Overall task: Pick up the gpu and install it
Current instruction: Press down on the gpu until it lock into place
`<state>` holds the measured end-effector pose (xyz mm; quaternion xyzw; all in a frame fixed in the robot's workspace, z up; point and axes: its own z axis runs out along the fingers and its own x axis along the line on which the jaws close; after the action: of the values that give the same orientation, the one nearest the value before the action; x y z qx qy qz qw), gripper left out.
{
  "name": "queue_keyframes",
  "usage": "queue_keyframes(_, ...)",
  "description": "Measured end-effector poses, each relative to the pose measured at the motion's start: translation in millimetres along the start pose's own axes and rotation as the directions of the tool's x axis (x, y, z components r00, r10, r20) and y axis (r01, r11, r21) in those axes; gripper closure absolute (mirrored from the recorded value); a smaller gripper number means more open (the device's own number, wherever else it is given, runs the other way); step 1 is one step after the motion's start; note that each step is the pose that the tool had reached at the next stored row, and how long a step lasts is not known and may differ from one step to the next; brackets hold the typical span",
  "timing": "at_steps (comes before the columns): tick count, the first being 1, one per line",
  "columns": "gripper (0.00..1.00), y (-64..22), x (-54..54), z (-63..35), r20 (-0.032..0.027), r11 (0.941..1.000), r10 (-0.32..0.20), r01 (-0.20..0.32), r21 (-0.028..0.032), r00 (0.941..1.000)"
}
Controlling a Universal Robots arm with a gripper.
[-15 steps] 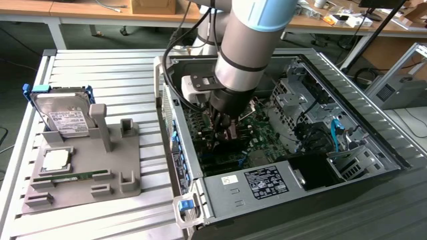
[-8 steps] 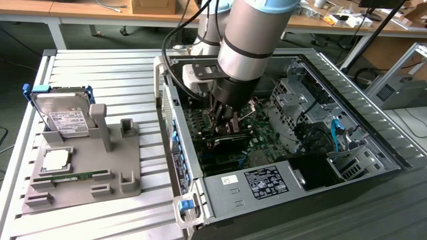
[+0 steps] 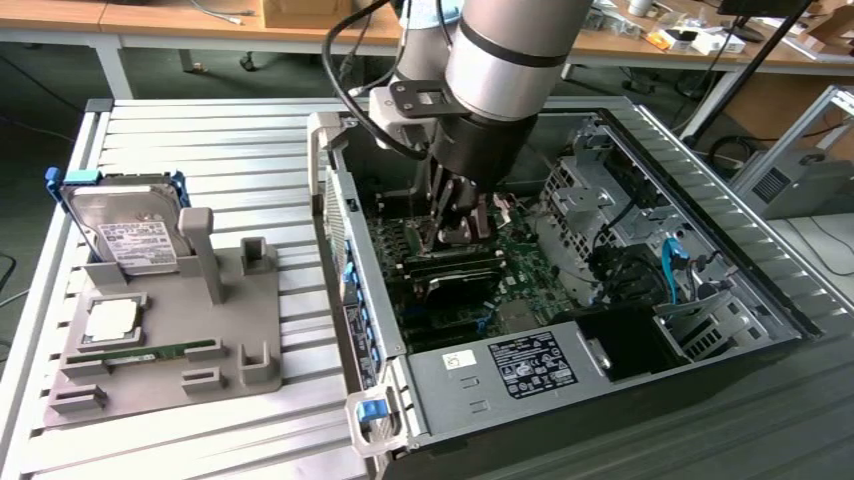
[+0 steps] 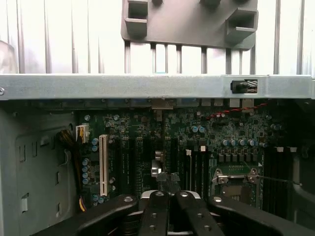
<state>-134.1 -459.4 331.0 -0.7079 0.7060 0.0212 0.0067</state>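
The end effector [image 3: 454, 215] is seen lowered inside the open computer case [image 3: 747, 250], just above the motherboard [image 3: 527, 270]. In the wrist view the end effector [image 4: 168, 189] is drawn narrow: its two black fingers [image 4: 155, 211] are brought almost together, with no more than a small dark bit between their tips. The gpu is among the dark parts directly under the end effector, but whether it is gripped or seated cannot be said.

Board detail is given by the wrist view: one long white slot [image 4: 103, 164], several dark slots beside it, one metal processor socket [image 4: 236, 172] and one red wire [image 4: 236, 110], all beyond the fingertips, with the case rim [image 4: 147, 86] and a grey holder [image 4: 192, 19] farther off.

The wider layout is given by the exterior view. One labelled power supply [image 3: 521, 365] is found at 5 o'clock from the end effector, and a blue cable [image 3: 667, 270] at 3 o'clock. At 9 o'clock, outside the case on the slatted tabletop [image 3: 227, 150], the grey holder [image 3: 247, 330] is set, carrying one hard drive [image 3: 127, 225], one processor chip [image 3: 114, 318] and one memory stick [image 3: 147, 352].
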Motion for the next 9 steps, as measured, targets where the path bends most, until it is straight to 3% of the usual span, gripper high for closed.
queue_keyframes(9, 0.89, -0.7, -0.1, -1.6, 0.0, 1.0, 0.0, 0.0, -0.0001, 1.0)
